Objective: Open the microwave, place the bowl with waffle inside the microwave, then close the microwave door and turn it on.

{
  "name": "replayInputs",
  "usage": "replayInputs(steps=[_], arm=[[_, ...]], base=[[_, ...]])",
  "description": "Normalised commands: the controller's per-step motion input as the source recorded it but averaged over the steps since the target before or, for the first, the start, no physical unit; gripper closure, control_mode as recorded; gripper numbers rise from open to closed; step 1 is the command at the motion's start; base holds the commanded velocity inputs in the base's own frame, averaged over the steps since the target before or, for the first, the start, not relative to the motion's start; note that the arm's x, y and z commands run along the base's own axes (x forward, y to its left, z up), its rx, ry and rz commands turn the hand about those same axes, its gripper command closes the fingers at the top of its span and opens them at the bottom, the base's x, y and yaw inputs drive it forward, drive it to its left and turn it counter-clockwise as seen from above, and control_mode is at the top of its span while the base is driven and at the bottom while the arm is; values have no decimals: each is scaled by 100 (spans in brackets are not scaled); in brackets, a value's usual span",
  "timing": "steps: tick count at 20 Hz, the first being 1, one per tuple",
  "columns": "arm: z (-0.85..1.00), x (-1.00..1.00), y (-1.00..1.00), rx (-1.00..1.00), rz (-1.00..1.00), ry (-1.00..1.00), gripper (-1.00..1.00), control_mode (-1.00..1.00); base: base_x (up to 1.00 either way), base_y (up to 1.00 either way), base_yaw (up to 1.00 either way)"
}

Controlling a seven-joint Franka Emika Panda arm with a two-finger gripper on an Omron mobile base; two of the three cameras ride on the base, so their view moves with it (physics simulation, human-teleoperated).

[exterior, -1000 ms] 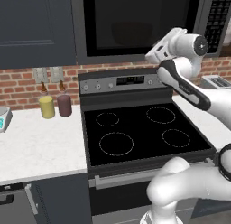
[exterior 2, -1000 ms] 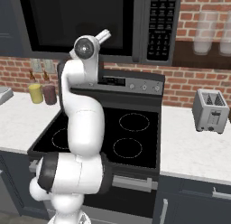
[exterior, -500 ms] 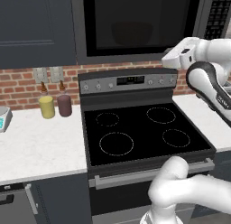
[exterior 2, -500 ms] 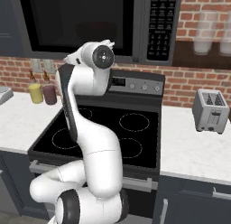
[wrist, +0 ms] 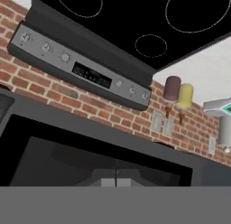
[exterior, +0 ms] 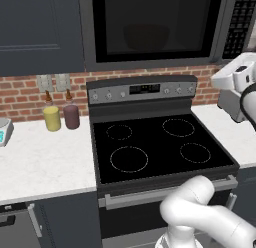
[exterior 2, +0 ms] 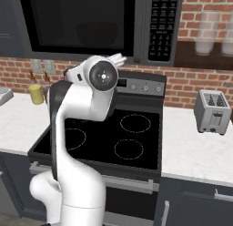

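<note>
Writing: none readable; the microwave keypad (exterior 2: 163, 27) and the stove display (exterior: 145, 88) are too small to make out.
Left counter: white counter (exterior: 45, 159) with a yellow bottle (exterior: 51, 117) and a dark purple bottle (exterior: 71, 115) side by side against the brick wall (exterior: 20, 94); a small teal-faced item at the far left edge.
Centre: black-topped stove (exterior: 155, 147) with four burner rings, its top bare, knob panel behind.
Microwave (exterior: 155, 29): mounted above the stove, the microwave door (exterior 2: 77, 24) shut flat.
Bowl (exterior: 146, 37): a dim rounded shape behind the black glass, inside the microwave.
Gripper (wrist: 115, 183): fingertips pressed together with nothing between them, pointing at the microwave window in the hand view, which is turned upside down.
Arm: wrist at the far right of the left base view, near the keypad.
Right counter: silver toaster (exterior 2: 212, 112) standing apart from the stove edge, with open white surface around it.
Upper right: shelf with pale glass jars (exterior 2: 205, 38).
</note>
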Motion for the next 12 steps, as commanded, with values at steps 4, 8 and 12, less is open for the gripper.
replayInputs(steps=[4,8,12], arm=[[4,-64,-44,-16,-11,7,100,-100],[5,-41,-41,-13,-8,1,100,-100],[0,-2,-53,-12,-1,0,100,-100]], base=[[0,0,0],[0,0,0],[0,0,0]])
